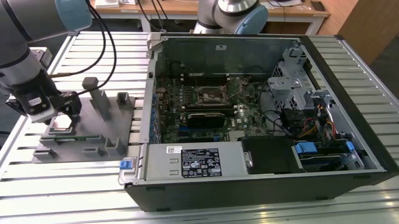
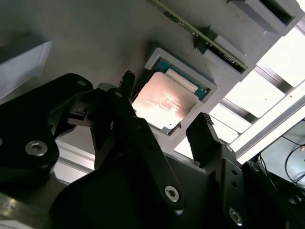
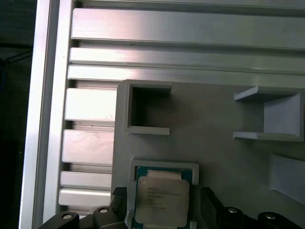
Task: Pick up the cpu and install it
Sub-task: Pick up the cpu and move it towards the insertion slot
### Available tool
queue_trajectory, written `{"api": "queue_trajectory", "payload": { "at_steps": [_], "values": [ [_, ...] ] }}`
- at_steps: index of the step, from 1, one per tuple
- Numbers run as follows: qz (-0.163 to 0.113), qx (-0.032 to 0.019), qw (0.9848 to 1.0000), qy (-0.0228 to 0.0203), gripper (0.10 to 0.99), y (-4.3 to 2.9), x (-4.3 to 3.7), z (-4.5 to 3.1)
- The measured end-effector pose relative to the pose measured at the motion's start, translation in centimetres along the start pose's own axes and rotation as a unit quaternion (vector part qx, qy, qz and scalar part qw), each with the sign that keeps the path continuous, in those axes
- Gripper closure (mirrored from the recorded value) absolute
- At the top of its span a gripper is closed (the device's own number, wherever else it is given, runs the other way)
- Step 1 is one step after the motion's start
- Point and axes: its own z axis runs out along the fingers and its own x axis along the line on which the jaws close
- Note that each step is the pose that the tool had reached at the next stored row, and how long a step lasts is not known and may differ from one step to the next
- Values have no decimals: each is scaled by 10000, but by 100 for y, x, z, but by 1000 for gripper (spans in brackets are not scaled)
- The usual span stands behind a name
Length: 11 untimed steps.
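The cpu [image 2: 164, 102], a flat square chip with a silvery top, lies in a shallow square pocket of the grey fixture plate [image 2: 95, 38]. It is also in the first wrist view [image 3: 159, 200] and in the exterior view [image 1: 60, 122]. My gripper [image 2: 165, 98] hangs right over it, open. One black finger [image 2: 126, 83] stands on one side of the chip and the other on the opposite side, each with a small gap. In the first wrist view the gripper [image 3: 164, 194] straddles the chip the same way. In the exterior view the gripper [image 1: 62, 124] is at the exterior view's left.
A long green memory stick [image 2: 200, 36] stands in a slot of the fixture beside the pocket. Grey fixture posts [image 1: 100, 100] rise close by. The open computer case [image 1: 349, 70] lies to the exterior view's right, its motherboard socket [image 1: 209, 96] in the middle. A second arm's base [image 1: 231, 14] stands behind it.
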Motion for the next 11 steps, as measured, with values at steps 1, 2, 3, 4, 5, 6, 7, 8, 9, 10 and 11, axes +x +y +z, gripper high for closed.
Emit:
{"api": "queue_trajectory", "payload": {
  "at_steps": [1, 2, 3, 4, 5, 6, 7, 8, 9, 10, 11],
  "values": [
    [2, 0, 10000, 0, 369, 0, 2, 6],
    [5, 0, 10000, 0, 369, 1, 4, 12],
    [7, 0, 10000, -1, 384, 0, 4, 16],
    [8, 0, 10000, 0, 384, 0, 5, 17],
    [11, -1, 10000, -1, 455, 0, 6, 21],
    [15, -1, 10000, -2, 455, 1, 7, 25],
    [20, -1, 10000, -2, 455, 1, 9, 28],
    [24, -1, 10000, -2, 455, 0, 11, 29],
    [27, -1, 10000, -1, 455, 0, 11, 29],
    [28, 0, 10000, -1, 455, 0, 12, 29],
    [29, 0, 10000, -1, 455, 0, 12, 30]
  ]
}}
